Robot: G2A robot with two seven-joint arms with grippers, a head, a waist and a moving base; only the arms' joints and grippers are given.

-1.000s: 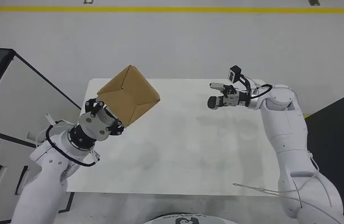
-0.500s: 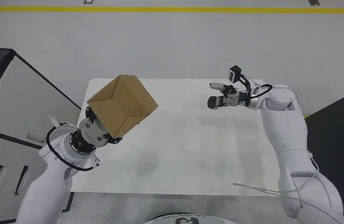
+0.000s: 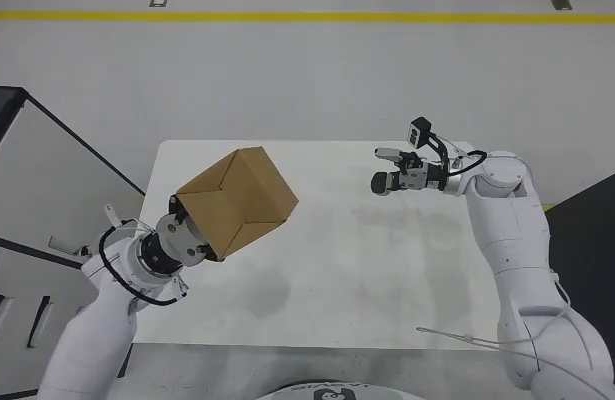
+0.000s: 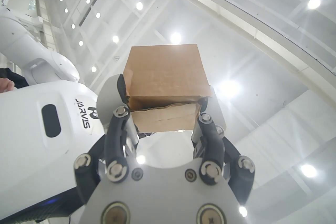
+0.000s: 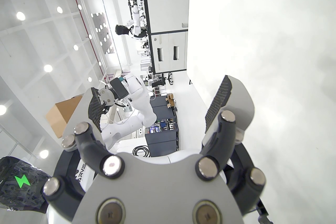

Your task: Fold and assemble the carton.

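Observation:
A brown cardboard carton, folded into a box, is held in the air over the left part of the white table. My left gripper is shut on the carton, one finger on each side of its near end, where a flap seam shows. In the top view that gripper sits under the carton's lower left corner. My right gripper hangs open above the table's far right part, well away from the carton. Its fingers hold nothing, and the carton shows far off beside them.
A dark-framed cabinet stands left of the table. A thin cable lies near the table's front right corner. A yellow line runs across the floor behind the table.
The left arm has turned the carton and carried it a little to the right and toward the front. The right arm has not moved.

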